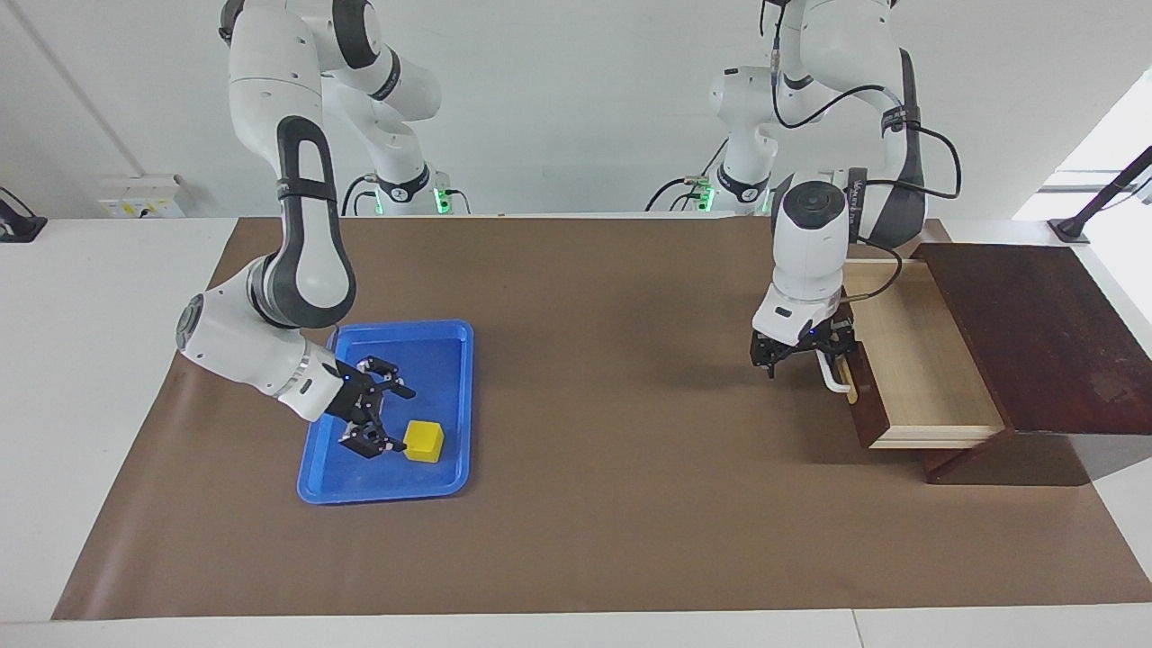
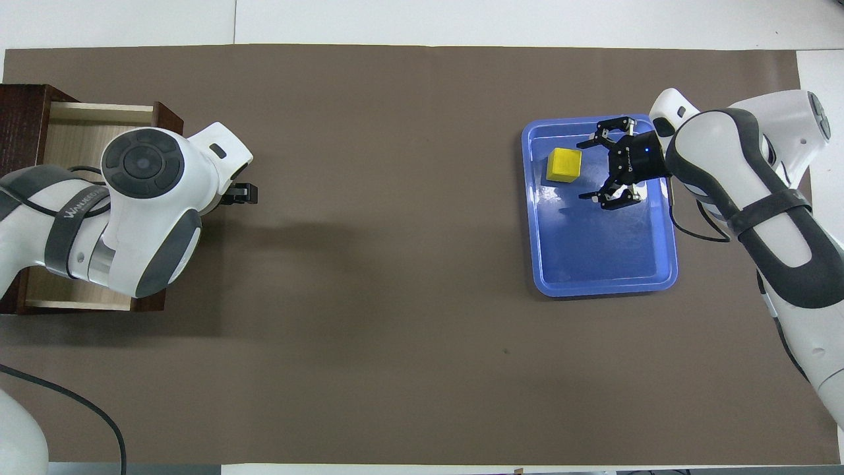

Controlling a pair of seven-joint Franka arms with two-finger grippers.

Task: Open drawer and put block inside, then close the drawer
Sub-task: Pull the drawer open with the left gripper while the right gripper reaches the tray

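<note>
Two grippers, both spread wide, neither holding anything. Right gripper (image 1: 387, 421) is low inside the blue tray (image 1: 450, 337), fingers splayed, just beside the block (image 1: 423, 440) on the side toward the right arm's end of the table; can't tell if a fingertip touches it. Block, a small yellow cube, sits on the tray floor in the part farther from the robots. Left gripper (image 1: 801, 353) hangs at the drawer (image 1: 927, 360) front, by the white handle (image 1: 834, 376); contact w/ handle unclear. Drawer is pulled well out of its dark wooden box (image 1: 1035, 333), light wood interior showing, at the left arm's end of the brown mat (image 1: 612, 522).
</note>
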